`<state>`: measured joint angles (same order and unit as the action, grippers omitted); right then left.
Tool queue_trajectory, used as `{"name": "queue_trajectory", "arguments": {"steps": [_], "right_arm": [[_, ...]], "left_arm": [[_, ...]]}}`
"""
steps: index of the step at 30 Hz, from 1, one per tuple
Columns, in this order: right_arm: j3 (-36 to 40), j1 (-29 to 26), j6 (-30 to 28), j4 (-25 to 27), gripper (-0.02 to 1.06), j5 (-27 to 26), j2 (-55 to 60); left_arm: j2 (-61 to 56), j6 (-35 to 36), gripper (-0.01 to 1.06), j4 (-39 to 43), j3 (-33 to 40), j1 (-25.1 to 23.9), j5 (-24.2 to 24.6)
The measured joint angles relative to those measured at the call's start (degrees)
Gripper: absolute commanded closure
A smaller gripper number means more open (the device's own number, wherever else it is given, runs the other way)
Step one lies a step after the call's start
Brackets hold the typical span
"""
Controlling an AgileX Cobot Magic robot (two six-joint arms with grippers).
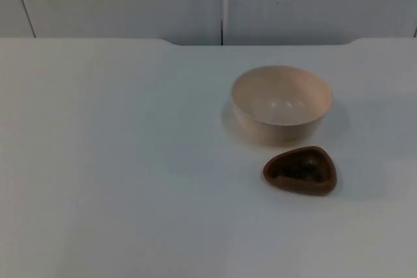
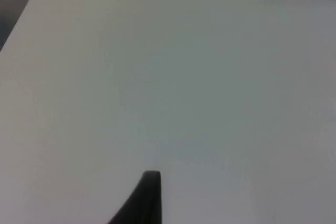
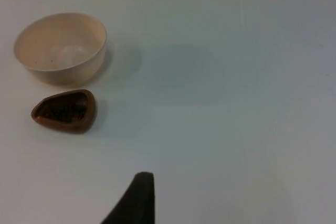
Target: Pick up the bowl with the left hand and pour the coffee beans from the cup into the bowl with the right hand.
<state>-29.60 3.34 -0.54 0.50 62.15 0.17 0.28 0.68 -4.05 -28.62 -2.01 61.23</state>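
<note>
An empty beige bowl (image 1: 281,103) stands upright on the white table, right of the middle. Just in front of it, apart from it, sits a small brown cup (image 1: 301,170) of rounded-triangle shape with dark coffee beans inside. The right wrist view takes in both the bowl (image 3: 60,48) and the cup (image 3: 65,110), and my right gripper (image 3: 137,200) hangs well away from them over bare table. My left gripper (image 2: 147,200) hovers above bare white table, with neither object near it. The left arm moves slowly; the right arm waits.
The grey partition wall (image 1: 221,1) closes off the far edge of the table (image 1: 98,161). Open white surface spreads to the left of the bowl and in front of the cup.
</note>
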Motion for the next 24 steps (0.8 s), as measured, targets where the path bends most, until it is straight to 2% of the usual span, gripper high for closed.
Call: {"name": "queue_trajectory", "arguments": {"steps": [11,24], "right_arm": [[0.0,0.0,0.0,0.0,-0.01,0.0,0.0],[0.0,0.0,0.0,-0.1,-0.01,0.0,0.0]], "left_arm": [[0.7,0.0,0.02,-1.3,-3.4,0.0,-2.2],[8.6,0.0,0.04,-7.1,-4.6,0.0,-5.5]]}}
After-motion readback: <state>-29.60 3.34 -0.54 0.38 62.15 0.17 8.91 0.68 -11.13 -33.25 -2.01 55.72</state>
